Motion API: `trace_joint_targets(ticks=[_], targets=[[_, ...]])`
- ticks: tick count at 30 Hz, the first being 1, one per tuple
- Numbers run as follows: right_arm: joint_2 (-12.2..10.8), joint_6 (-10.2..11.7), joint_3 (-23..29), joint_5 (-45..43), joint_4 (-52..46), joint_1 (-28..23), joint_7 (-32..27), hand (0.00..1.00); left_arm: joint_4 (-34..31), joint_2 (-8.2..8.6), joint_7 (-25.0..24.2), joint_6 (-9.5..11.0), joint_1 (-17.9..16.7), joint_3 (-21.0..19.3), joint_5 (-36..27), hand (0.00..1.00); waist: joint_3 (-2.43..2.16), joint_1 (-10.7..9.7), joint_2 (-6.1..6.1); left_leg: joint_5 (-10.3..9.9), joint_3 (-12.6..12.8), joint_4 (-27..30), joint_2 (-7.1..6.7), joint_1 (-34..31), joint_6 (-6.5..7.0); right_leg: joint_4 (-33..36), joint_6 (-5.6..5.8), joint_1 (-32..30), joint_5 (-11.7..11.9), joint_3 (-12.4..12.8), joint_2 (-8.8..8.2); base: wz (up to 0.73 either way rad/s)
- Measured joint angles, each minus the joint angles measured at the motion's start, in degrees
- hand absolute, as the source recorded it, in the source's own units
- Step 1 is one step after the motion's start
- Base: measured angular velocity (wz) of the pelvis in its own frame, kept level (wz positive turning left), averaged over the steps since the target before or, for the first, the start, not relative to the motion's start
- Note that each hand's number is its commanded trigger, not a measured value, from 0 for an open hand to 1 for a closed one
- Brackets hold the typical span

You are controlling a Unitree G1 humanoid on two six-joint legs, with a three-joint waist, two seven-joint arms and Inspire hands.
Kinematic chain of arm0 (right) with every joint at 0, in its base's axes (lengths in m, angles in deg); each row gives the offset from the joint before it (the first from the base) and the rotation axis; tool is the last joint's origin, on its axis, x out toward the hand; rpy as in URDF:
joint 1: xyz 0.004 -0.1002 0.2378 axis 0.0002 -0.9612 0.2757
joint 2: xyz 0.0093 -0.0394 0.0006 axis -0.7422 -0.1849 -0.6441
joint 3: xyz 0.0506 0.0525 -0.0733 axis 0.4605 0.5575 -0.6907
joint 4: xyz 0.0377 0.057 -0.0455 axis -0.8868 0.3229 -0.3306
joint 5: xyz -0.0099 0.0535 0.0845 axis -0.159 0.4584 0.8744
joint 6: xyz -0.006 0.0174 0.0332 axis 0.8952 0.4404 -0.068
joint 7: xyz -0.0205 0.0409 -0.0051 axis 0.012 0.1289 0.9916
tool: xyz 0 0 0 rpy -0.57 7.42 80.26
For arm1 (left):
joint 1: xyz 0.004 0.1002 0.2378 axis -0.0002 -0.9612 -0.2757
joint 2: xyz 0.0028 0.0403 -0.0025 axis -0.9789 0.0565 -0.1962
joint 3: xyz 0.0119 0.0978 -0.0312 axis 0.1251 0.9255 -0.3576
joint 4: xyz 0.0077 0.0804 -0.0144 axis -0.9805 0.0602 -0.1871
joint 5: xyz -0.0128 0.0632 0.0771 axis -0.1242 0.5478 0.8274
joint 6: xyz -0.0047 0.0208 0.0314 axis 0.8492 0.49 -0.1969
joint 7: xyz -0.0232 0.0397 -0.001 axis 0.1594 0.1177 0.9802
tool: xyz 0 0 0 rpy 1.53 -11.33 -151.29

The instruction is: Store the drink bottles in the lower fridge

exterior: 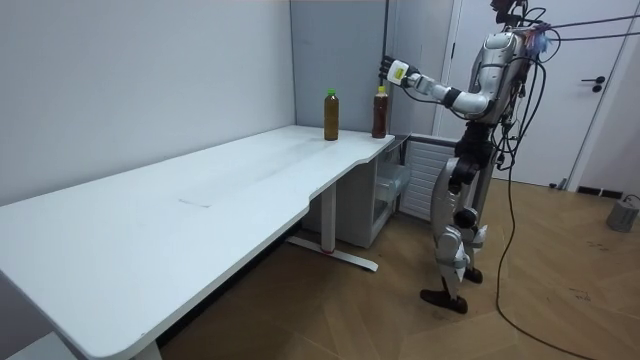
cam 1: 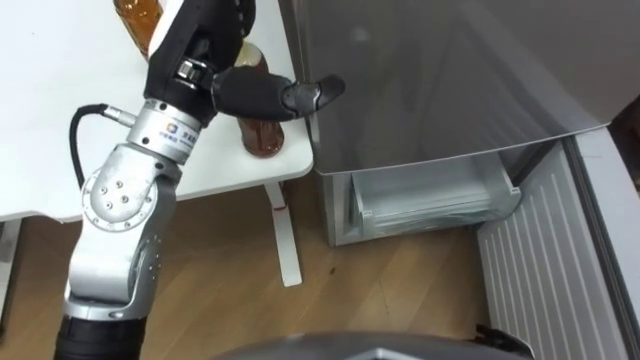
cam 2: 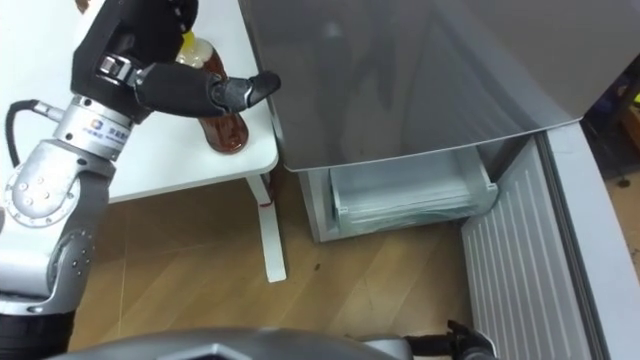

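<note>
Left hand (cam 1: 215, 60) directly over brown bottle (cam 1: 265, 138) at table (cam 1: 225, 172) corner. Grip impossible to tell. Second bottle (cam 1: 135, 15) behind.

**Silver arm, black hand**

The left hand (cam 1: 255, 92) is black, at upper left, on a silver wrist bearing a blue-marked label. The rounded silver elbow housing shows a ring of small screws; a black cable loops beside it.

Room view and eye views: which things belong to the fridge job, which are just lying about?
Job:
dark-brown plastic drink bottle at the white table corner
amber green-capped drink bottle
grey fridge's open lower compartment
left hand by the corner bottle

Lying about:
small metal pot on the floor
white room door
</note>
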Motion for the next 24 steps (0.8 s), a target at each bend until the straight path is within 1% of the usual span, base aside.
trace_joint_targets(ticks=[5,7,9,14,17,20,22,24], targets=[[0.0,0.0,0.0,0.0,0.0,-0.2,0.0,0.0,-0.1,0.01,0.0,0.0,0.0,-0.1,0.0,0.0,-0.16,0.0,0.05,0.0,-0.1,0.1,0.02,-0.2,0.0,0.0,0.0,-0.1,0.0,0.0,0.01,0.0],[0.0,0.0,0.0,0.1,0.1,-0.3,0.1,0.0,-0.2,0.26,0.0,0.0,0.0,-0.3,0.1,0.0,-0.38,-0.1,0.07,0.0,-0.1,0.4,0.03,-0.1,0.0,0.0,-0.01,0.0,0.0,0.0,0.02,0.0],[0.0,0.1,0.0,0.1,0.3,-0.3,0.1,0.0,-0.3,0.58,0.1,0.0,0.0,-0.3,0.1,0.0,-0.47,0.0,0.05,0.0,0.0,0.4,0.04,0.1,0.01,0.0,-0.01,0.0,0.0,0.1,0.02,-0.02],[0.0,0.1,-0.1,0.2,0.4,-0.4,0.0,0.0,-0.5,0.9,0.8,0.0,0.0,-0.3,0.1,0.0,-0.46,0.1,-0.05,0.0,0.2,0.3,0.08,0.5,0.01,0.1,-0.01,0.1,0.0,0.2,0.02,-0.01],[0.0,0.1,-0.1,0.4,0.4,-0.5,0.1,0.0,-0.5,0.9,2.4,0.1,0.0,-0.4,0.1,0.0,-0.39,0.2,-0.17,0.0,0.3,0.0,0.08,0.5,0.01,0.1,-0.01,0.1,0.0,0.2,0.02,0.0],[0.0,0.1,-0.1,0.3,0.4,-0.8,0.1,0.0,-0.5,0.9,3.7,0.6,0.0,-0.6,0.1,0.0,-0.26,0.5,-0.45,0.0,0.3,0.0,0.08,0.5,0.01,0.0,-0.01,0.1,0.0,0.2,0.02,0.0],[-0.1,0.1,-0.1,0.3,0.4,-0.9,0.1,0.0,-0.5,0.9,4.8,1.3,0.0,-0.6,0.1,0.0,-0.11,0.8,-0.76,0.0,0.3,0.0,0.08,0.4,0.01,0.0,0.0,0.1,0.0,0.3,0.02,0.0],[-0.2,0.1,-0.1,0.3,0.4,-0.9,0.1,0.0,-0.5,0.9,5.4,1.4,0.0,-0.6,0.2,0.0,-0.03,1.1,-1.09,0.0,0.3,0.0,0.08,0.4,0.01,-0.2,0.0,0.0,0.0,0.3,0.03,0.0]])
